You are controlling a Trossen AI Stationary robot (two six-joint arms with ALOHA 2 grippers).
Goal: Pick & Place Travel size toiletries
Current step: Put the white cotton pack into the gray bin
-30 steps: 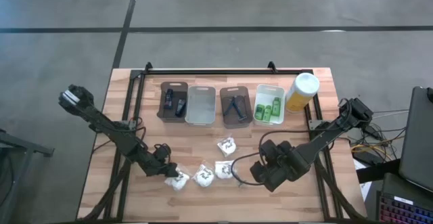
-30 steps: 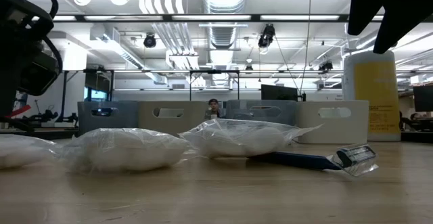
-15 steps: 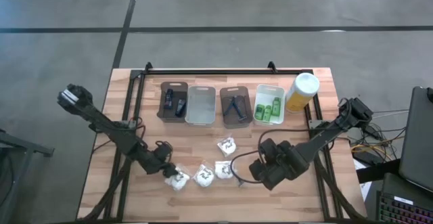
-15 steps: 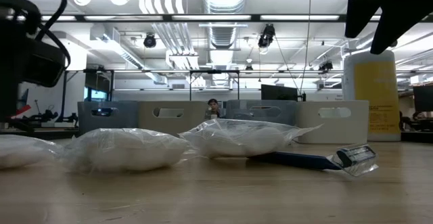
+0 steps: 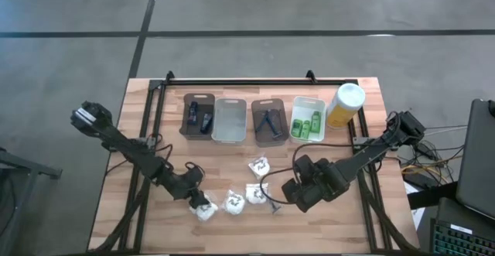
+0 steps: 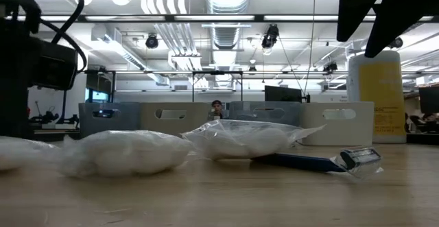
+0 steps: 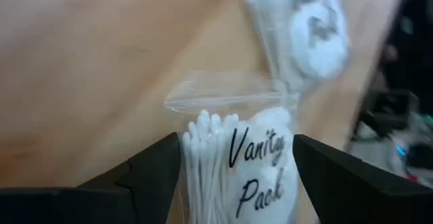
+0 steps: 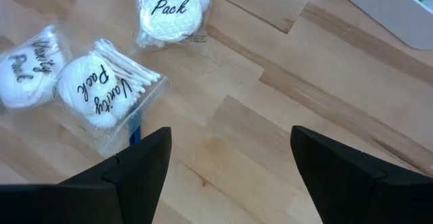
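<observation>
1. Left gripper, lower left of centre in the high view, is spread wide over a white "Vanity Pack" packet — the packet lies between its fingers, nothing clamped yet.
2. That packet's cotton sticks run lengthwise along the fingers' direction, so the fingers would close across its short side.
3. Right gripper, lower centre-right in the high view, also stands wide and empty; another packet and a dark stick lie just beyond it on the desk.
4. Judgement: the left arm is the nearer to a grasp — closing is what remains.
</observation>
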